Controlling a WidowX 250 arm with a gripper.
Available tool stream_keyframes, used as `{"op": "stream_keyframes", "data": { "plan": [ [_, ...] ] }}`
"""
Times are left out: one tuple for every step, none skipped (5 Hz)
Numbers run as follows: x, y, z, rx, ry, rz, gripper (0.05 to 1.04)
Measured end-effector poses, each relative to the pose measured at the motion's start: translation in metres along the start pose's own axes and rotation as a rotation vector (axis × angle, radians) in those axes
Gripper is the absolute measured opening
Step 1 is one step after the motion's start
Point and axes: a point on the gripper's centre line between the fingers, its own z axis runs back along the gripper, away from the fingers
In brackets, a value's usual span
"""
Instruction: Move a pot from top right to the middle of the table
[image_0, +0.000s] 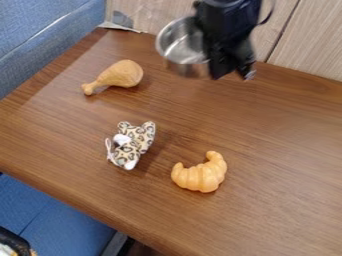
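Up at the top, a little right of centre, one metal pot (179, 47), tilted, with its open mouth toward the camera and its rim overlapping the line between wall and table. Inside it, bare silvery metal, bright and reflective. Right up against its right side in the view, one black gripper (230, 74), pointing down from the top edge. It is clamped on the pot.

At the lower left corner, cut off by the edge, a dark curved rim (15, 239) with something whitish and yellowish within, too little to name.

On the brown wooden table (280, 140), three toys, one of each kind. Toward the upper left, one drumstick (122, 75), with the thick end up and right, the knobbed end down and left. Below it, left of centre, one leopard-print plush (137, 140) with white patches. To the lower right of that, well apart from the pot, one croissant (202, 176), curved, with both tips toward the upper side. Behind the table, one pale panelled wall (314, 35); at left, blue upholstery (40, 30).
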Motion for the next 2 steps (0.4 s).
{"op": "stream_keyframes", "data": {
  "plan": [
    [-0.017,0.009,-0.008,0.031,0.050,0.037,0.078],
    [-0.034,0.021,-0.005,0.057,0.081,0.101,0.078]
  ]
}}
